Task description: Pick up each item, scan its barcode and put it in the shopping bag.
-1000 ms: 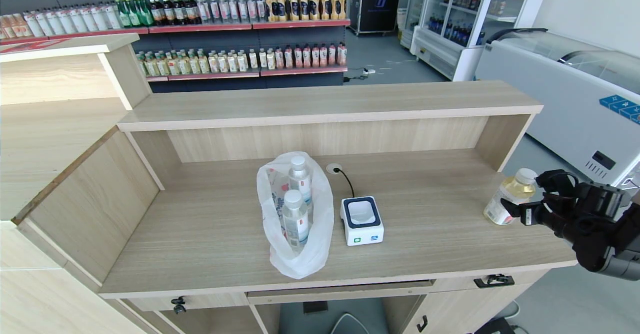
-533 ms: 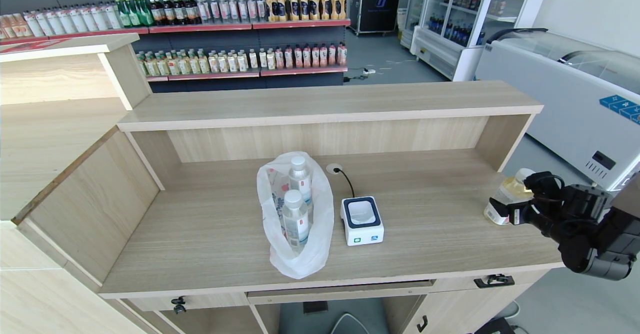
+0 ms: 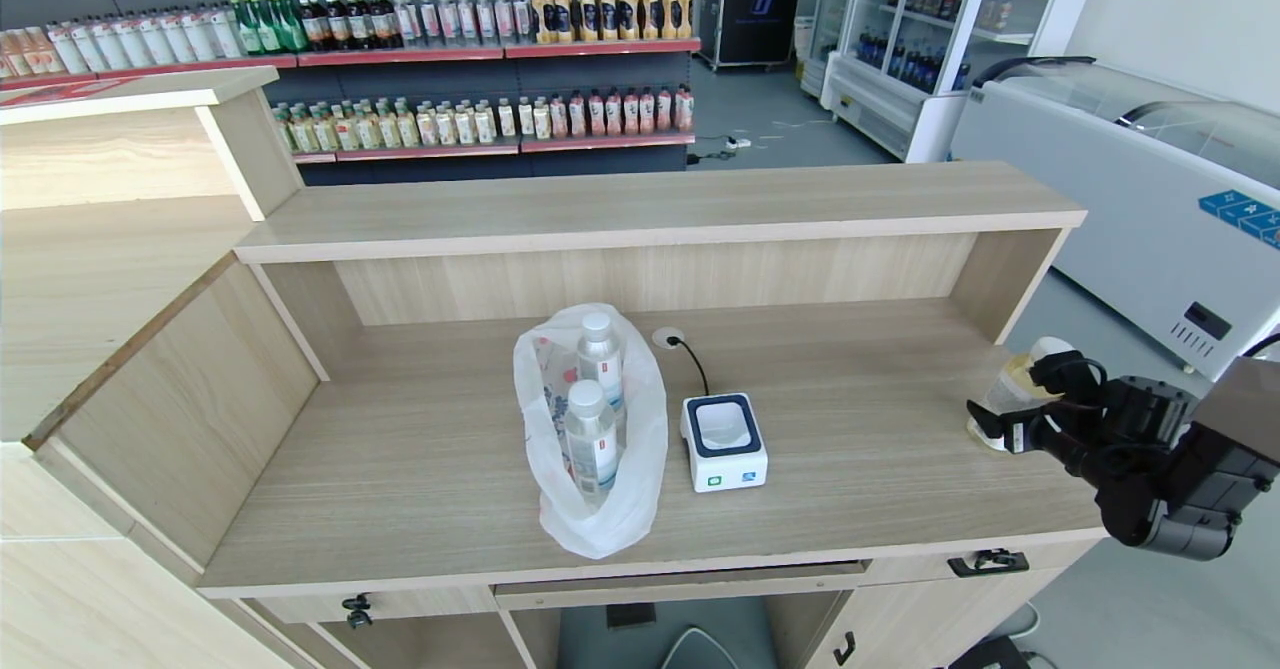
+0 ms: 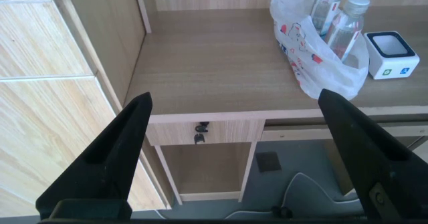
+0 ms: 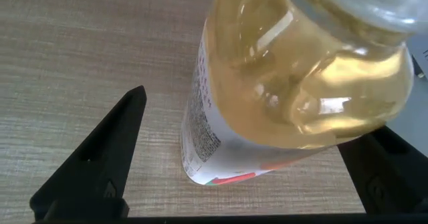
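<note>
A bottle of yellow drink with a white cap (image 3: 1014, 379) stands upright at the counter's right end. My right gripper (image 3: 1008, 396) is open, one finger on each side of the bottle's lower body. In the right wrist view the bottle (image 5: 281, 97) sits between the fingers (image 5: 93, 164), with a gap to the one that shows plainly. A white shopping bag (image 3: 640, 469) lies at the counter's middle with two clear bottles (image 3: 592, 434) in it. Just to its right sits the white barcode scanner (image 3: 723, 442). My left gripper (image 4: 234, 157) hangs open off the counter's front left corner, holding nothing.
The wooden counter (image 3: 880, 449) has a raised back shelf and side walls. The scanner's cable runs to a hole (image 3: 667, 335) near the back wall. Drawer handles (image 3: 988, 561) sit below the front edge. Drink shelves and freezers stand behind.
My right gripper has moved left along the counter's right end, and its open fingers have come around the yellow bottle. The bag, the scanner and the bottles have not moved.
</note>
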Robot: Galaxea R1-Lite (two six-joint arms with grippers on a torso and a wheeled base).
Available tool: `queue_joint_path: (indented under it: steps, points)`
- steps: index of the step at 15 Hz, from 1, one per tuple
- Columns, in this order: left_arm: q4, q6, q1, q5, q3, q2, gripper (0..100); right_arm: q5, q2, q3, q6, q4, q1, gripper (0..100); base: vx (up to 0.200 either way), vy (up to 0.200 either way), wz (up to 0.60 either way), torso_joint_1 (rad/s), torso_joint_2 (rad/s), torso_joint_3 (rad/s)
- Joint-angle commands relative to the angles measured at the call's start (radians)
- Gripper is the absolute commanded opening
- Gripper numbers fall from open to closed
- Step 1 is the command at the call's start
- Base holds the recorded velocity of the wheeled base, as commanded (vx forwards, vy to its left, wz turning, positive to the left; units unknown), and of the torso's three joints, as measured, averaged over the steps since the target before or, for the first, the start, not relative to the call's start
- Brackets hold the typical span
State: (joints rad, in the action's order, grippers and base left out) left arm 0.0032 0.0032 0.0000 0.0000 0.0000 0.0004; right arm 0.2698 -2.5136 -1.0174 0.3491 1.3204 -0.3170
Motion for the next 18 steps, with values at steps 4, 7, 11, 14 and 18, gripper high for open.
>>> queue_joint_path:
  steps: [4, 7, 11, 14, 18]
  points:
    - [0.000, 0.000, 0.000, 0.000, 0.000, 0.000, 100, 0.002, -0.057, -0.093, -0.007, -0.006, 0.004, 100, 0.000, 0.000, 0.00, 0.000, 0.00, 0.000]
    - [0.000, 0.000, 0.000, 0.000, 0.000, 0.000, 100, 0.040, -0.074, -0.115, -0.007, -0.007, 0.006, 100, 0.000, 0.000, 0.00, 0.000, 0.00, 0.000]
    - [0.000, 0.000, 0.000, 0.000, 0.000, 0.000, 100, 0.045, -0.086, -0.135, -0.006, -0.021, 0.007, 100, 0.000, 0.000, 0.00, 0.000, 0.00, 0.000]
    - [0.000, 0.000, 0.000, 0.000, 0.000, 0.000, 100, 0.045, -0.091, -0.185, -0.006, -0.055, 0.015, 100, 0.000, 0.000, 0.00, 0.000, 0.00, 0.000]
    - [0.000, 0.000, 0.000, 0.000, 0.000, 0.000, 100, 0.045, -0.091, -0.231, -0.006, -0.084, 0.035, 0, 0.000, 0.000, 0.00, 0.000, 0.00, 0.000]
